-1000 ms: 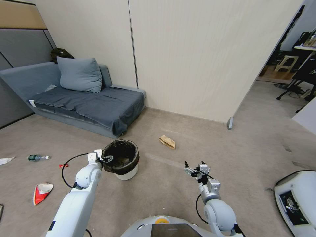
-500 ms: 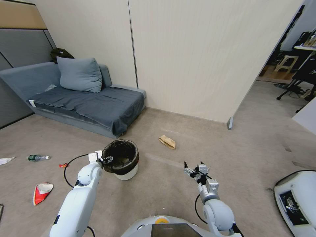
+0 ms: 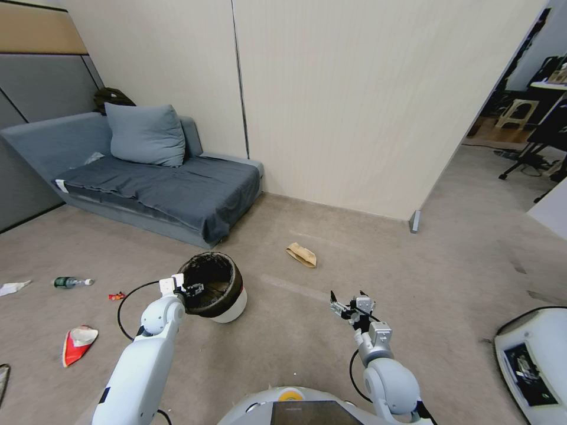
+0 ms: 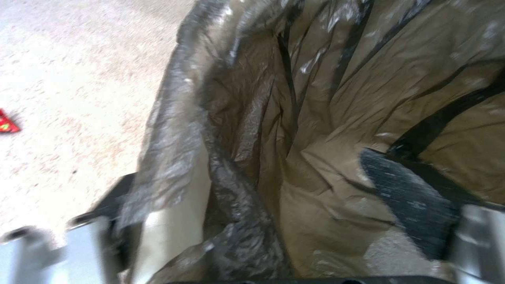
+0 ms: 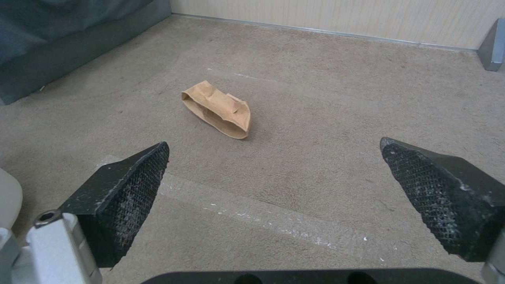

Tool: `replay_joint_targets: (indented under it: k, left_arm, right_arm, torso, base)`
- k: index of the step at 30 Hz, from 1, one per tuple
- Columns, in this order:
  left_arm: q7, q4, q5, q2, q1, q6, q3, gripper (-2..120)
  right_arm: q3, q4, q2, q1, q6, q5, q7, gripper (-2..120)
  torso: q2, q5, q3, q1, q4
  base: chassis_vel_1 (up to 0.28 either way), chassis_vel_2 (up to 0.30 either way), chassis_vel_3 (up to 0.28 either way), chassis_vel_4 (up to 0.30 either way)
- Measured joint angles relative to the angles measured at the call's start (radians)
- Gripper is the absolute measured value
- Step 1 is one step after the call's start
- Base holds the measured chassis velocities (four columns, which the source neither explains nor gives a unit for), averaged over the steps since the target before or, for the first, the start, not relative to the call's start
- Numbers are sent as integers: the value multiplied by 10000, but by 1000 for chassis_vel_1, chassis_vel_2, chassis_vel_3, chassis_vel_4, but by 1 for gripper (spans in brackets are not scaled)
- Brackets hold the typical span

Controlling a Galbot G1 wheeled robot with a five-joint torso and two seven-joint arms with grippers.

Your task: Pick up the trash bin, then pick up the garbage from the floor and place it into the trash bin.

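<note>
White rounded arms, black looping cables; right pincer [image 3: 346,298] black textured wedge pads [image 5: 129,191]; silver wrist brackets.

No legible txt anywhere.

A beige short-pile carpet [image 3: 366,260] covers the floor, marked by a faint pale streak near the middle. At far left stands a low grey-blue fabric sofa bed [image 3: 159,189] with a dark rumpled cover and a large grey-blue square cushion [image 3: 146,134] propped against its back. Behind it runs a pale wood-grain panel wall [image 3: 354,100], split by a thin dark vertical seam. Far right, a doorway opens onto a darker room with a small pale stool [image 3: 511,113].
</note>
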Motion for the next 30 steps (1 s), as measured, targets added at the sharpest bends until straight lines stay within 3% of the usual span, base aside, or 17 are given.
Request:
replay_joint_targets:
  k: [5,9,11,13,15,17,19,30]
  left_arm:
    - [52,-134,61,-23,22,3,-2,57]
    - [57,-198,118,-15,56,10,-11,50]
    - [45,-276,163,-14,79,23,-36,35]
    - [38,-294,171,-13,87,26,-37,34]
    - [19,-396,251,-11,118,36,-57,22]
    - [8,-425,269,-11,127,37,-66,21]
    - [11,-559,301,-7,145,51,-71,9]
    - [14,-686,435,-5,146,46,-70,7]
  right_arm:
    - [1,7,1,-5,-1,-13,27,100]
    - [4,7,0,-6,-6,-15,41,100]
    - [2,7,7,-6,-10,-22,47,100]
    - [0,7,9,-6,-11,-24,48,100]
    - [-3,2,11,-5,-12,-29,62,100]
    - [-3,2,11,-5,-12,-30,65,100]
    - [-1,0,8,-1,-13,-32,78,100]
    - [6,-42,8,-8,-6,-66,108,100]
  torso:
    - [0,-5,2,0,-2]
    - [-1,-6,2,0,-2]
    - [-1,-6,2,1,-3]
    - [-1,-6,2,1,-3]
    - [-1,-3,3,2,-3]
    - [-1,-1,2,2,-3]
    - [-1,-2,2,1,-3]
    - [-1,-3,2,1,-3]
  base:
    - [0,0,0,0]
    - [0,0,0,0]
    - [0,0,0,0]
    - [0,0,0,0]
    - [0,0,0,0]
    - [0,0,0,0]
    - [0,0,0,0]
    - [0,0,0,0]
